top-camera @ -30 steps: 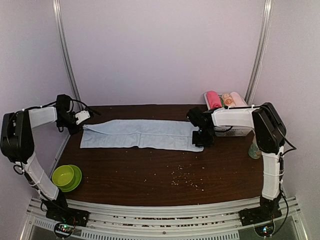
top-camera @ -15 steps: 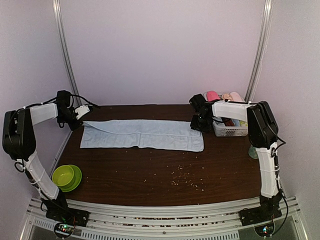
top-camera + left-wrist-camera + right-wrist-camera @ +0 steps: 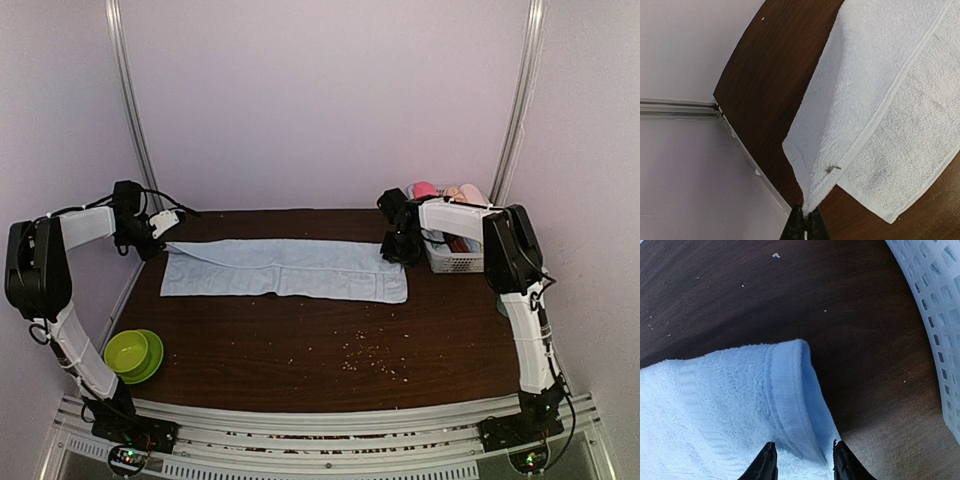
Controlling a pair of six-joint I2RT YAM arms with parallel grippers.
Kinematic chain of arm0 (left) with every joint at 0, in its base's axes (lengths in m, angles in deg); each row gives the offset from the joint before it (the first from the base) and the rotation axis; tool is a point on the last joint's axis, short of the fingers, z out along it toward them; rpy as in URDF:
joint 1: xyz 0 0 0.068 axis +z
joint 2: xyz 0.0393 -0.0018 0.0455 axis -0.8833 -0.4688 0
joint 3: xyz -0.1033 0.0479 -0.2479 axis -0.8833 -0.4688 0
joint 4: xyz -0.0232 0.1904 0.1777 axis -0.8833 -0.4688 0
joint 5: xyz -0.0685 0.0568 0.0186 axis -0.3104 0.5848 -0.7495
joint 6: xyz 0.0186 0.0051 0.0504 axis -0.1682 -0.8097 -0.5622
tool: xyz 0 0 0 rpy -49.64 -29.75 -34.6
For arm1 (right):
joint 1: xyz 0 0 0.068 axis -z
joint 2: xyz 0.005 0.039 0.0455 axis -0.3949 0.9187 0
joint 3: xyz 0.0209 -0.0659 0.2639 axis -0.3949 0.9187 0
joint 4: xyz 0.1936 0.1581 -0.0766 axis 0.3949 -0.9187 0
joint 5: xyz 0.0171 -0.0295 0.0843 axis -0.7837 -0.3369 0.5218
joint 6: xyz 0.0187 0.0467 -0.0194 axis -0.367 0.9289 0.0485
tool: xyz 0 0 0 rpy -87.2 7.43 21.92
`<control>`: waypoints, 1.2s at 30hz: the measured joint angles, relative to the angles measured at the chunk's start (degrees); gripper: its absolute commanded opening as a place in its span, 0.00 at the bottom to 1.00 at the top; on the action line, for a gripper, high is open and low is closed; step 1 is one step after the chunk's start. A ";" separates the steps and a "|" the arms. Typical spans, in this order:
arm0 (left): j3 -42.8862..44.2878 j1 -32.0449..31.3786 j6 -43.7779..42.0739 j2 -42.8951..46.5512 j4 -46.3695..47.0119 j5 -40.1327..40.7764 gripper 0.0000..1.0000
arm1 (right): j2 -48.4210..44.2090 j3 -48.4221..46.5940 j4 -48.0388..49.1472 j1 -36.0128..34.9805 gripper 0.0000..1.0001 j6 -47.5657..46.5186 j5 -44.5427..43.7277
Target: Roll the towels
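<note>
Left claw (image 3: pixel 805 214), arm outstretched, pinches pale blue towel (image 3: pixel 875 100) corner; right claw (image 3: pixel 804 458) parted astride opposite hem.

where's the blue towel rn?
Top view: light blue towel spread flat across the far half of the table, its left corner pinched in the left gripper, its right end beside the white basket with the right gripper over it.

2 arms stretched far, 1 each side. Left gripper (image 3: pixel 804 222) pinched tight on a towel (image 3: pixel 285 268) corner; right gripper (image 3: pixel 804 454) down low, jaws parted over the other end.
</note>
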 measured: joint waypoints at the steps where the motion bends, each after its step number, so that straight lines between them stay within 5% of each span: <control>1: 0.00 0.00 0.02 0.00 0.02 0.04 0.00 | 0.17 -0.46 -0.35 0.00 0.34 0.00 0.24; 14: 0.00 0.00 -0.02 0.02 0.07 0.11 0.00 | -0.83 3.63 2.38 0.00 0.17 0.24 4.11; 20: 0.00 0.00 0.00 0.02 0.07 0.28 0.00 | -3.80 9.29 6.99 0.35 0.01 0.59 5.35; 36: 1.01 0.00 -0.13 0.02 -0.46 2.34 0.00 | -4.59 2.73 2.25 1.31 0.01 -5.62 4.70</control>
